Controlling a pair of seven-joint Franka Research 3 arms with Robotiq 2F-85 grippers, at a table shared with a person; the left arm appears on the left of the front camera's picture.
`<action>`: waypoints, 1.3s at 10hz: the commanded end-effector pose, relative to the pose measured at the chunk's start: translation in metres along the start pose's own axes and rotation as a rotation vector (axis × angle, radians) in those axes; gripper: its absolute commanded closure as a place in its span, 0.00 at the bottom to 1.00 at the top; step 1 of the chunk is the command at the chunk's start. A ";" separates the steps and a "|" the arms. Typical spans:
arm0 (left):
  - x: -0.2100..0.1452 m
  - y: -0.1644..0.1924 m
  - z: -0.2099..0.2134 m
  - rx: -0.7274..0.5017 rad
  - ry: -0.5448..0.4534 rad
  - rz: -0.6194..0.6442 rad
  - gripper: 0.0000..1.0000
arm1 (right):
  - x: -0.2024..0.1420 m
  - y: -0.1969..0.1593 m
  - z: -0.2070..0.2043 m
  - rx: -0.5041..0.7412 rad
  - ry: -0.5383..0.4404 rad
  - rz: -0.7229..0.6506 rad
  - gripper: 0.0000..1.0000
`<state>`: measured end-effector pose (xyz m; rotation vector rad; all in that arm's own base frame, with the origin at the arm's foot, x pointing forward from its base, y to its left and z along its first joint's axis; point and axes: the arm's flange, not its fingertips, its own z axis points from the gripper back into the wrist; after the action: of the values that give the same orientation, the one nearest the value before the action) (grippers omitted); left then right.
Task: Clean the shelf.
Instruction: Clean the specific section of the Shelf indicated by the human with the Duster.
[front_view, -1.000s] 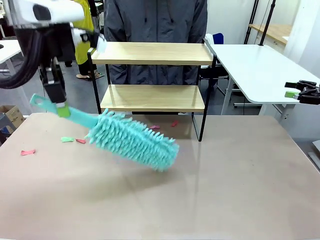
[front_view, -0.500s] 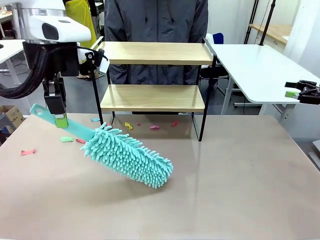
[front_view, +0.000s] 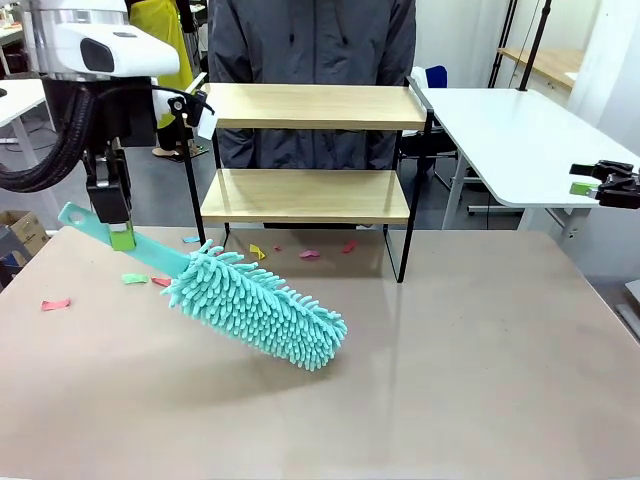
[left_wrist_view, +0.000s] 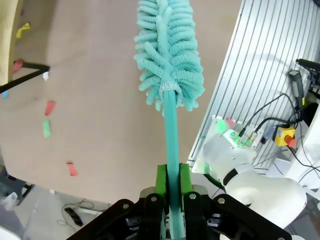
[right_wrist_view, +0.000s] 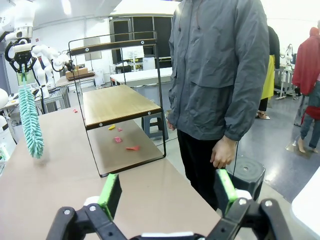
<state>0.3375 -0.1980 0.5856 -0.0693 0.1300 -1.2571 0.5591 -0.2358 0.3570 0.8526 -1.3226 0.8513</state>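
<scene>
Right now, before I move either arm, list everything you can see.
shelf: one, light wood in black frame, table's far side
duster: one, teal, slanting over the table's left half
paper scraps: several, pink, green, yellow, blue, on the table by and under the shelf
table: one, tan, foreground
side table: one, white, far right
person: one, grey jacket, behind the shelf
left tool: one, black with green pads, shut on the duster's handle
right tool: one, black with green pads, open, at the right edge
</scene>
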 end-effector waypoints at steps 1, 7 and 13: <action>-0.003 -0.002 0.002 0.005 -0.003 0.007 0.87 | 0.005 0.002 -0.002 -0.003 0.007 -0.012 0.00; -0.003 -0.002 0.002 0.005 -0.003 0.007 0.87 | 0.005 0.002 -0.002 -0.003 0.007 -0.012 0.00; -0.003 -0.002 0.002 0.005 -0.003 0.007 0.87 | 0.005 0.002 -0.002 -0.003 0.007 -0.012 0.00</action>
<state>0.3375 -0.1980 0.5856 -0.0693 0.1300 -1.2570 0.5591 -0.2358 0.3570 0.8526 -1.3226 0.8513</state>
